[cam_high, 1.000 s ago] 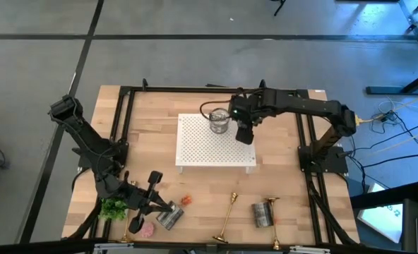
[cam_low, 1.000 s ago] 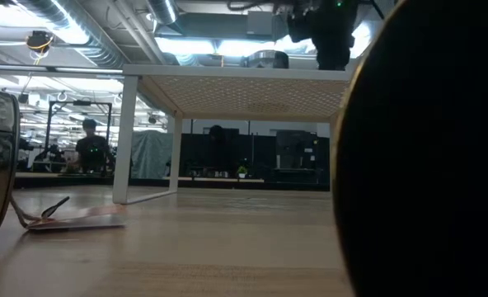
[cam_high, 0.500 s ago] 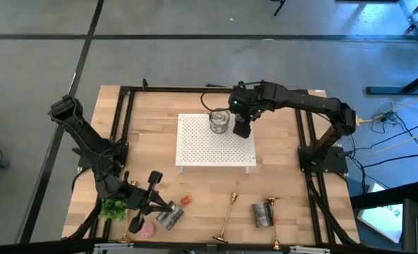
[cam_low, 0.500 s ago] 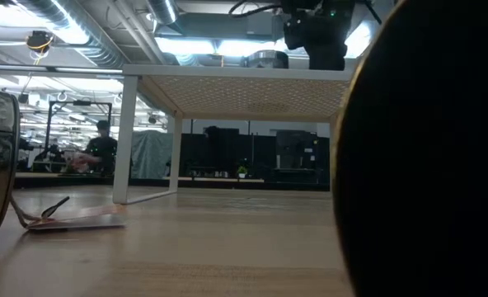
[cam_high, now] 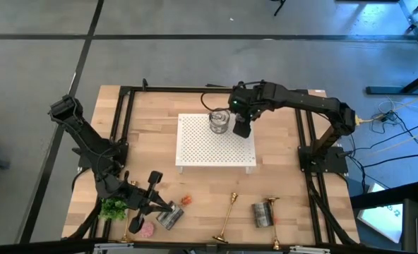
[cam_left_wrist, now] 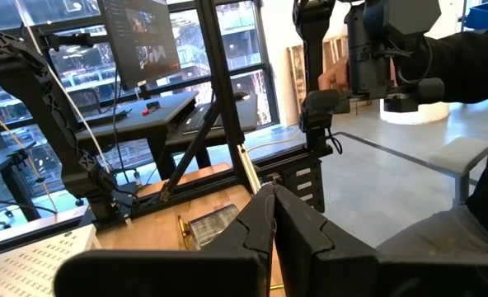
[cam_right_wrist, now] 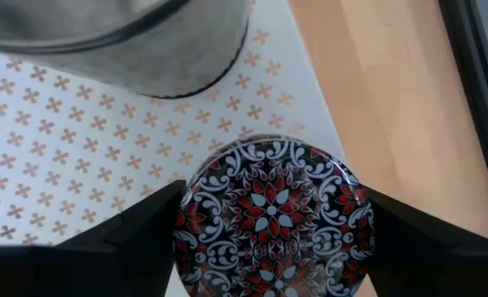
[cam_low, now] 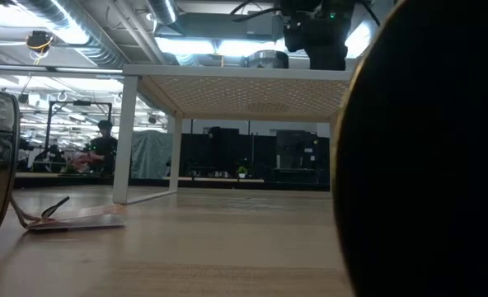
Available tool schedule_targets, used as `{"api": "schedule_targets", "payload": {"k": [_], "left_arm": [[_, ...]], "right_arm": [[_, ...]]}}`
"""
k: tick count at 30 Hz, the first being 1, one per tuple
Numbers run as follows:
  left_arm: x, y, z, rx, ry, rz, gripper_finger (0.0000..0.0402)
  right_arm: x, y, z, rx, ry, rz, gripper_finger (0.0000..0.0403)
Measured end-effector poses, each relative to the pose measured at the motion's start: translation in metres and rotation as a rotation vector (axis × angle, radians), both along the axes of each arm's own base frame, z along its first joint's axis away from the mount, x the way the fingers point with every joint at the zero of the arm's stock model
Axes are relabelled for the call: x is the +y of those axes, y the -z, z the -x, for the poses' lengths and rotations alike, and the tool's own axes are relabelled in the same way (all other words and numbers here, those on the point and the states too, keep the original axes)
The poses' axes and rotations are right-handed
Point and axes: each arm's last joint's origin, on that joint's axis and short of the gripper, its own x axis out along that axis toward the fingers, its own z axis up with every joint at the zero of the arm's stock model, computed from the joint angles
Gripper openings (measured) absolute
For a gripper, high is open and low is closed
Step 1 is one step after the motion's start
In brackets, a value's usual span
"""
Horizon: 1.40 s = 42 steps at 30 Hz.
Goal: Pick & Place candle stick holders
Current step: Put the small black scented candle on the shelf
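Three brass candle stick holders are lying along the frame's lower edge, long axes near vertical, while my right gripper is gripping a patterned tin lid up at the white rack; my left gripper, jaws closed, is sitting nearer.

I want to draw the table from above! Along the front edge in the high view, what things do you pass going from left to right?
Green plant → candle stick holder → left gripper → silver tin → lying candle stick holder → second silver tin → another candle stick holder.
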Motion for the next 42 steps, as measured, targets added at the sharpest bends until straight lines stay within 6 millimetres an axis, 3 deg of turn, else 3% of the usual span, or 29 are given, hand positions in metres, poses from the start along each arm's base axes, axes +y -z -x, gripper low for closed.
{"api": "schedule_targets", "payload": {"k": [14, 42], "left_arm": [[0.000, 0.000, 0.000, 0.000, 0.000, -0.001, 0.0006], [0.000, 0.000, 0.000, 0.000, 0.000, -0.002, 0.0006]], "right_arm": [[0.003, 0.017, 0.002, 0.046, -0.003, -0.029, 0.0322], [0.003, 0.018, 0.002, 0.042, -0.013, -0.032, 0.0324]]}}
